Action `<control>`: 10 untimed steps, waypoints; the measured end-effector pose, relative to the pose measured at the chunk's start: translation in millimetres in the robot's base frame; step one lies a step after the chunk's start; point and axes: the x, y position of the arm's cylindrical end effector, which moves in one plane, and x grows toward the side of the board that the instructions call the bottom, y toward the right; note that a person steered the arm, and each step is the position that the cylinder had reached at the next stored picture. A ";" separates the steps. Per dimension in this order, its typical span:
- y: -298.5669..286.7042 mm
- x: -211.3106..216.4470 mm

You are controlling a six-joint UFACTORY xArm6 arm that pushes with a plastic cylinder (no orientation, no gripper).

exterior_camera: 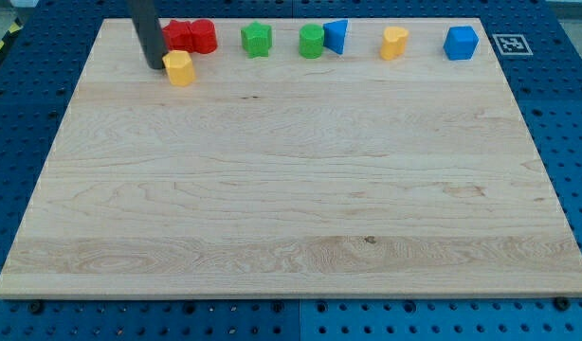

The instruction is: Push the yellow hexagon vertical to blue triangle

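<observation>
The yellow hexagon [179, 68] sits near the board's top-left corner, just below the two red blocks [192, 36], which touch each other. My tip [156, 64] rests against, or just beside, the hexagon's left face; there are no jaws to open or close, only the bare rod, and it holds nothing. The blue triangle [336, 36] is well to the view's right along the top row, touching a green cylinder [312, 41] on its left. A green star [257, 39] stands between the reds and that pair.

From this side, a push would send the hexagon toward the view's right, which I judge is the needed direction. The risks: if the tip meets the face off-centre, the hexagon could spin and slip away upward into the reds or the star. A path drifting toward the top row could knock the green cylinder, which would shove the triangle and move the target itself. Overshooting would carry it toward the second yellow block [394, 43] and the blue cube [461, 43] farther right.
</observation>
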 end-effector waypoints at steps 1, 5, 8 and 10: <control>25.5 18.6; 179.7 95.5; 332.0 153.5; 528.0 155.9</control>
